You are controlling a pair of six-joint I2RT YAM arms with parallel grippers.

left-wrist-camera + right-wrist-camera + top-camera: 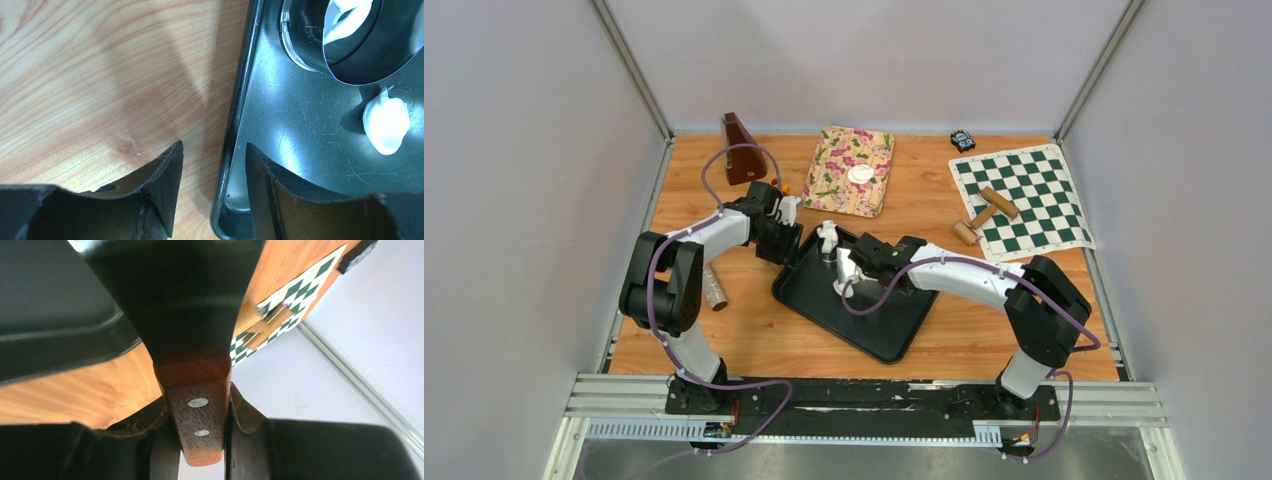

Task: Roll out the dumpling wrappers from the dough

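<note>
Our right tool (pixel 201 416) clamped the wooden-handled metal scraper (pixel 196 382). Our open left tool (pixel 214 152) straddled the rim of the black tray (pixel 285 150), which we judged needed a firm pinch.

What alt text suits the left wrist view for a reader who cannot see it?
The left claw, open, straddles the rim of the black tray above a wooden table. On the tray lie a white dough lump and a metal ring cutter holding dough.

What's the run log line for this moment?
left end effector: open, astride tray rim | right end effector: shut on wood-handled spatula | dough lump: on tray | dumpling wrapper: on floral mat
</note>
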